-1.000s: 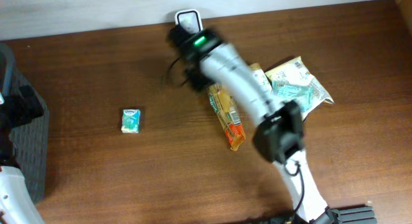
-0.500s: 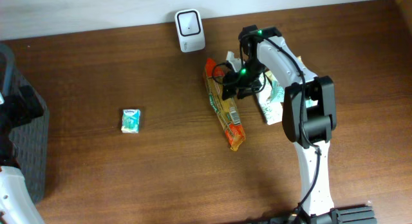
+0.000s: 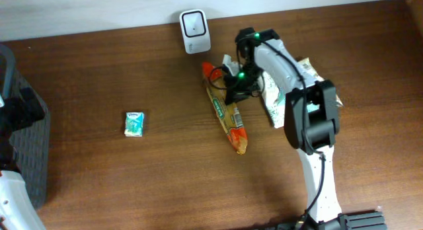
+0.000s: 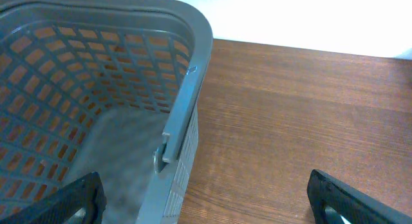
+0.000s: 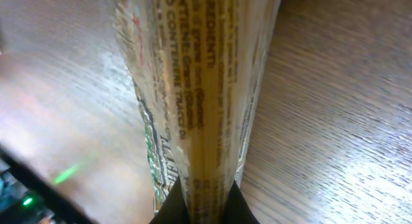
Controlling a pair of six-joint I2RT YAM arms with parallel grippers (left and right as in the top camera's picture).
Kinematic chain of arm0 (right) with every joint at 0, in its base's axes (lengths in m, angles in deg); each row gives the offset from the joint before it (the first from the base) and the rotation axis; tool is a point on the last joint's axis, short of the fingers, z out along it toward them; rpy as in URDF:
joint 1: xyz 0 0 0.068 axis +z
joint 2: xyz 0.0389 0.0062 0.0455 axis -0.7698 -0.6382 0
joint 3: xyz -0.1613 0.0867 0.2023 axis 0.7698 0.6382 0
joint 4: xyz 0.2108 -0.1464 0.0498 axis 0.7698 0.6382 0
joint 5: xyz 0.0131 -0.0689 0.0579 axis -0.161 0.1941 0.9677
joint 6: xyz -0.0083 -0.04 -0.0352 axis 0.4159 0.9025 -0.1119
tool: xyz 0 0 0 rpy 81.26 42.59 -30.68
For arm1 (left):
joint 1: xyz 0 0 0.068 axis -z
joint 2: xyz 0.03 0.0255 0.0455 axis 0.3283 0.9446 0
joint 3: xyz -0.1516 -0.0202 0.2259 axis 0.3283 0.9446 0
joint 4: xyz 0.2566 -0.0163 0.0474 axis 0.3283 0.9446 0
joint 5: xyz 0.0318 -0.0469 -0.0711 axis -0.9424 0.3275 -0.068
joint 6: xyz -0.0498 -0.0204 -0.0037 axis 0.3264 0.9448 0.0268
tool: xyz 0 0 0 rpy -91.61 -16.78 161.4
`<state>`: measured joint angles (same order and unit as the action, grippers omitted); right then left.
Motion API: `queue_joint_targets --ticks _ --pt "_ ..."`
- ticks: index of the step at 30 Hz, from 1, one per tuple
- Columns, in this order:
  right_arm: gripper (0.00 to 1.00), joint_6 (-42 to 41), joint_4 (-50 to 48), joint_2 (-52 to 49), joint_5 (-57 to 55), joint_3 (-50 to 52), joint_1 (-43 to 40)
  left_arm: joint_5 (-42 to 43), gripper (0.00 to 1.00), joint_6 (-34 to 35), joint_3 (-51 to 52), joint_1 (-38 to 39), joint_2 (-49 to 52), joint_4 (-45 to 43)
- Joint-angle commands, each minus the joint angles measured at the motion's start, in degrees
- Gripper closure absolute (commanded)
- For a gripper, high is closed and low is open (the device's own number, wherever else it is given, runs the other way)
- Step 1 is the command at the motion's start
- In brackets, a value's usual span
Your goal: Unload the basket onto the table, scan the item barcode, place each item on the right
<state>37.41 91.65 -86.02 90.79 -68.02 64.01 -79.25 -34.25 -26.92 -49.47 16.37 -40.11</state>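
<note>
Clamping pasta packet (image 3: 228, 117), right jaws now shut; packet shifted left; left jaws wide.

On the table (image 3: 99, 190), the barcode scanner (image 3: 194, 23) stands at the far edge, near the middle; just before it and slightly to its right lies the long food packet (image 3: 227, 114), slanting from far left to near right; the right gripper (image 3: 228, 83) pinches the packet at its far end; crinkled packets (image 3: 274, 104) lie just right of it, partly under the right arm (image 3: 310, 124); a small carton (image 3: 135, 123) lies well apart to the left; the mesh basket (image 3: 30, 154) sits at the left edge; the left gripper (image 4: 206, 201) hangs above the basket's right rim, jaws wide apart, one side over the basket, the other over the table.
</note>
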Motion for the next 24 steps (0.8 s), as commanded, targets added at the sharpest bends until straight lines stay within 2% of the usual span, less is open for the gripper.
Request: queue_joint_targets --ticks 1,3,4,5,7,9,12,15,17,18,20,24 --pt "0.79 -7.96 -0.11 1.49 -8.76 -1.73 8.79 0.20 0.01 -0.68 -0.68 -0.24 -0.33 -0.26" --pt "0.49 -11.10 -0.35 0.85 -13.18 -1.57 14.05 0.20 0.01 -0.68 -0.68 -0.24 -0.33 -0.26" --pt "0.40 -11.32 -0.37 0.55 -15.10 -1.57 17.05 0.20 0.01 -0.68 -0.68 -0.24 -0.33 -0.26" --pt "0.37 -11.32 -0.35 0.52 -17.64 -1.55 20.57 0.20 0.01 -0.70 -0.68 -0.24 -0.33 -0.26" --pt "0.37 -11.32 -0.35 0.57 -22.03 -1.60 24.55 0.20 0.01 -0.68 -0.68 -0.24 -0.33 -0.26" --pt "0.41 -11.32 -0.31 0.57 -25.88 -1.66 26.97 0.20 0.01 -0.68 -0.68 -0.24 -0.33 -0.26" --pt "0.55 -11.32 0.44 0.98 -26.75 -2.73 26.51 0.20 0.01 -0.68 -0.68 -0.24 -0.33 -0.26" --pt "0.60 -11.34 3.76 1.22 -26.27 -8.22 23.78 0.20 0.01 -0.68 -0.68 -0.24 -0.33 -0.26" --pt "0.60 -11.34 5.97 1.33 -24.57 -12.39 21.35 0.20 0.01 -0.68 -0.68 -0.24 -0.33 -0.26" --pt "0.56 -11.39 6.64 1.33 -22.69 -13.94 19.98 0.20 0.01 -0.68 -0.68 -0.24 -0.33 -0.26" --pt "0.41 -11.52 6.43 1.29 -16.22 -14.34 15.89 0.20 0.01 -0.68 -0.68 -0.24 -0.33 -0.24" --pt "0.40 -10.75 1.44 0.31 0.17 -6.73 8.66 0.20 0.01 -0.68 -0.68 -0.24 -0.33 -0.26"
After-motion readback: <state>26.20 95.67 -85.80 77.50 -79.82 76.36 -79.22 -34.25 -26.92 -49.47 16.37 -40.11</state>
